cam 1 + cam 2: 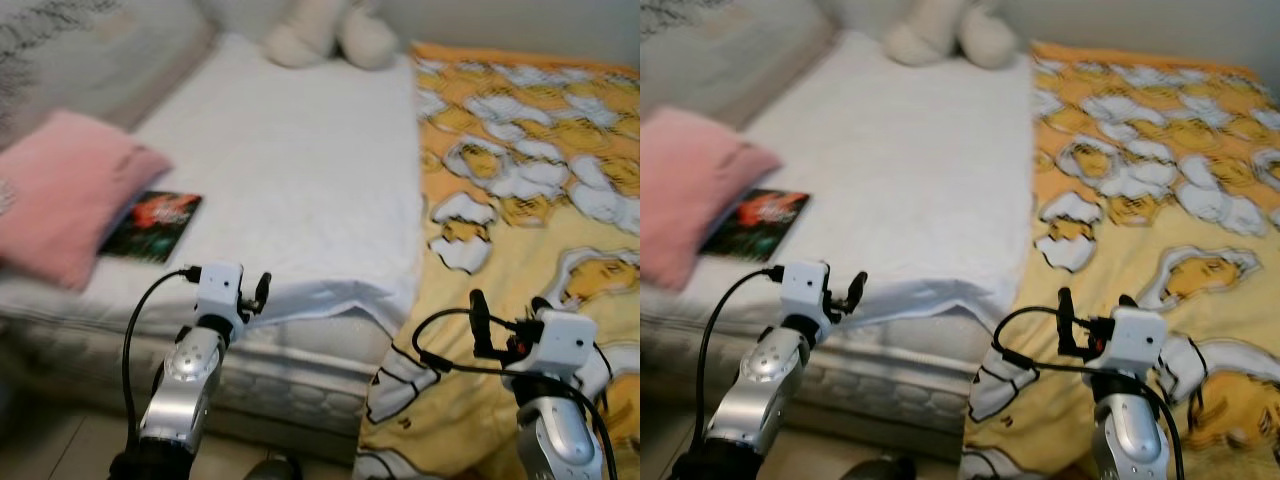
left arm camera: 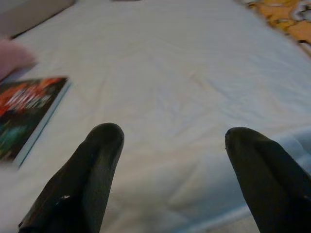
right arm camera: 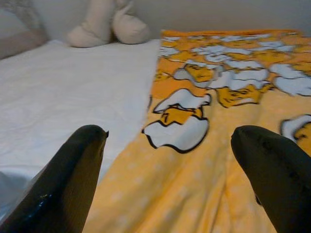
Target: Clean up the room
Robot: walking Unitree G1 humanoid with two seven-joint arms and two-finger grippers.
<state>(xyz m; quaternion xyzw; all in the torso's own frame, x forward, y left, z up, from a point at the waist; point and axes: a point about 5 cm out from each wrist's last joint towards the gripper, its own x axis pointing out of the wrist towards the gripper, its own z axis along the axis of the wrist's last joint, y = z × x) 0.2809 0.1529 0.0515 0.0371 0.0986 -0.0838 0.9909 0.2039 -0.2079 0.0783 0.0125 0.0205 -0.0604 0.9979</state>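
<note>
- A bed with a white, lightly creased sheet (image 1: 300,170) is lying before the robot, its near edge showing a quilted mattress side.
- A yellow-orange blanket printed with white cracked-egg cartoon figures (image 1: 530,230) is covering the robot's right part of the bed and is hanging down over the near edge.
- A soft pink pillow (image 1: 60,195) is sitting at the left edge of the bed, and a thin dark book or magazine with a red and green cover (image 1: 152,226) is lying flat on the sheet just beside it, one end seemingly tucked under the pillow, though blur is making that hard to confirm.
- A cream plush toy (image 1: 325,35) is resting at the far end of the bed against the wall, near the blanket's top corner.
- The left gripper (image 1: 262,293) is hovering at the near edge of the mattress, pointing across the white sheet; its two black fingers (image 2: 92,170) are standing wide apart with nothing between them, the book off to one side ahead.
- The right gripper (image 1: 505,310) is hovering over the yellow blanket near the bed's near edge; its fingers (image 3: 73,174) are likewise spread apart and holding nothing, aimed at the seam where blanket meets sheet.
</note>
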